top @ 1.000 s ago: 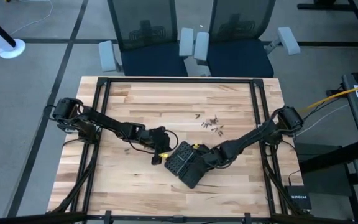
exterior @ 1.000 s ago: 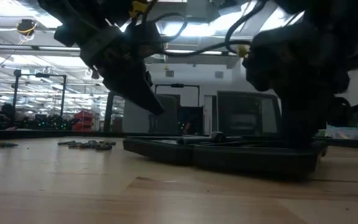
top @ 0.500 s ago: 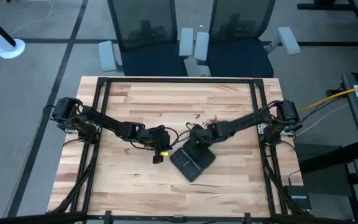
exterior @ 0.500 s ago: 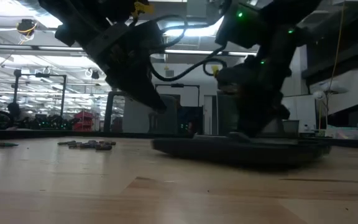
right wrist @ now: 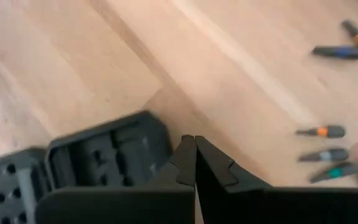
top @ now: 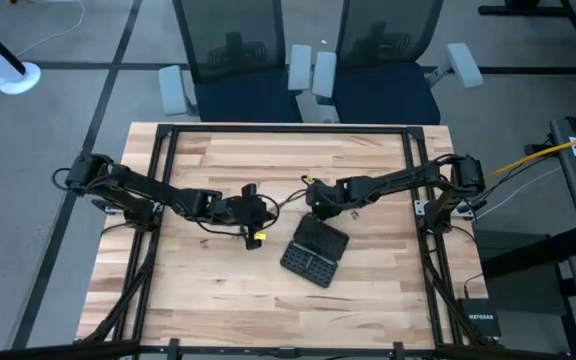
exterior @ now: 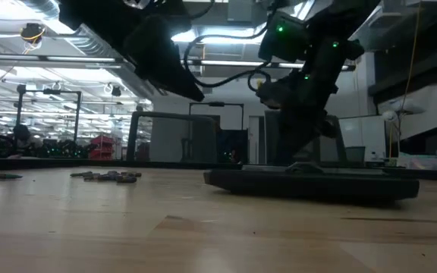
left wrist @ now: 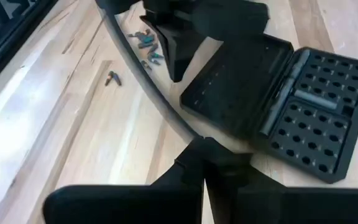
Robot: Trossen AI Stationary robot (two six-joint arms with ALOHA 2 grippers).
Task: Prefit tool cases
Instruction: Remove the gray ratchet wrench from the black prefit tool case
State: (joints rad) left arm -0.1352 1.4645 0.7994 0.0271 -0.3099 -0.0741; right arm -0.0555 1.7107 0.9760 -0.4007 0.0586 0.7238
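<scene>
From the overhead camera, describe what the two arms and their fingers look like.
Both arms are dark, slender and jointed, with black cables looping beside them. The left gripper carries a small yellow tag near its tip. The right gripper shows small green lights on its wrist housing in the low view. Each ends in two dark, tapered fingers.

black box (top: pixel 479 322), white lettering, unreadable
</scene>
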